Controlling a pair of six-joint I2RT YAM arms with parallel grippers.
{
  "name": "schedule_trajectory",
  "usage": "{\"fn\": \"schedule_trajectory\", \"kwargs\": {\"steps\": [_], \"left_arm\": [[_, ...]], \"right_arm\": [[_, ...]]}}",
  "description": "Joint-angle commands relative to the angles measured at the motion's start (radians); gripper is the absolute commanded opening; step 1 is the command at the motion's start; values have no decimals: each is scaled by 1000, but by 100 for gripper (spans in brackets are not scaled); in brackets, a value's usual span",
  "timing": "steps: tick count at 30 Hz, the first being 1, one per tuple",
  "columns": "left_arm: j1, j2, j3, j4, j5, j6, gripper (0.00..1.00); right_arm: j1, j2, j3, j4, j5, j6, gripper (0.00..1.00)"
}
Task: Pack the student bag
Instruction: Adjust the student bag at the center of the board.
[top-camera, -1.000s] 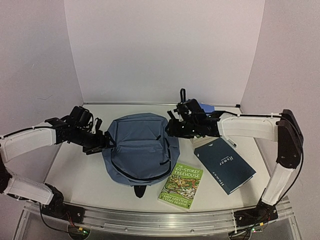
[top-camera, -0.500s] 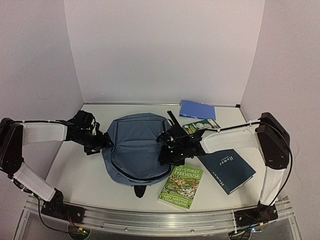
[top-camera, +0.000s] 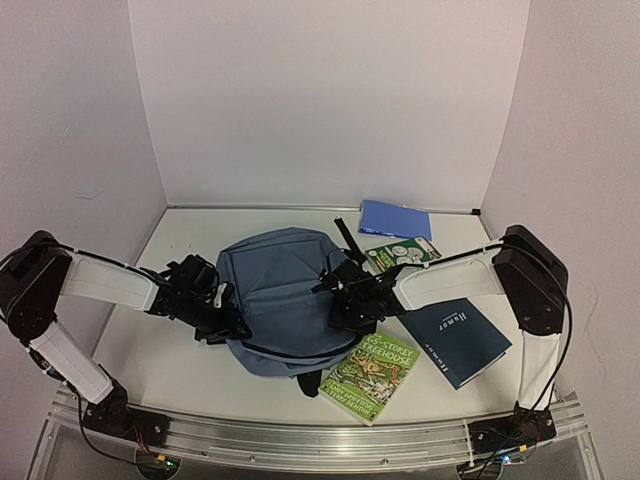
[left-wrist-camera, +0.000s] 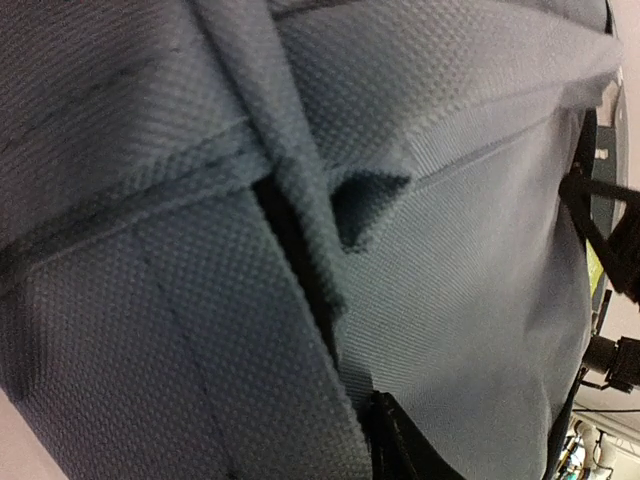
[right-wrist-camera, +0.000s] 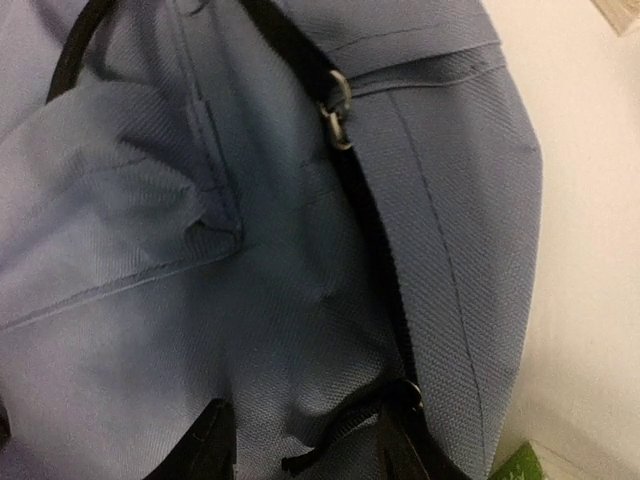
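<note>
Over the last second the left gripper (top-camera: 222, 318) has travelled from the far-left flank of the student bag (top-camera: 285, 290) to its near-left edge. The right gripper (top-camera: 345, 298) has come from beyond the bag's far-right corner down onto its right side, uncovering the blue notebook (top-camera: 395, 218). The bag has slid nearer and rightward, bunching against the green book (top-camera: 372, 375).

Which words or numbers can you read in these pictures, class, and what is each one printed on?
"65-STOREY TREEHOUSE": cover of the green book.
"Humor": cover of the dark blue book.
Smaller lines on the green book's cover: too small to read.
Print on the green-and-white book: too blurred to read.
The student bag and the blue notebook: no text visible.
</note>
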Motion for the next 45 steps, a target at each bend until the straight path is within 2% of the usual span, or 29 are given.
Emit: {"fn": "schedule_trajectory", "kwargs": {"steps": [1, 8, 13, 17, 21, 26, 30, 33, 36, 45], "left_arm": [[-107, -31, -27, 50, 64, -41, 36], [-226, -99, -5, 49, 55, -55, 36], [-235, -181, 91, -122, -51, -17, 50], [-234, -227, 218, -298, -229, 74, 67], [-226, -171, 384, -419, -361, 213, 81], [-203, -43, 534, -406, -416, 368, 86], [-186, 38, 626, -366, -405, 463, 86], [-161, 87, 623, -273, -346, 542, 88], [-131, 182, 663, -239, -295, 605, 88], [-132, 396, 802, -137, -125, 756, 92]], "right_arm": [[-39, 57, 42, -48, 122, -38, 45], [-67, 140, 178, -49, 158, -156, 33], [-77, 150, 183, -50, 180, -166, 27], [-88, 150, 170, -52, 210, -168, 13], [-94, 117, 165, -53, 212, -172, 1], [-94, 38, 143, -53, 200, -176, 0], [-93, -42, 104, -52, 202, -165, 0], [-94, -89, 66, -52, 206, -149, 0], [-95, -108, 36, -50, 210, -134, 0], [-94, -135, -12, -13, 150, -122, 0]]}}
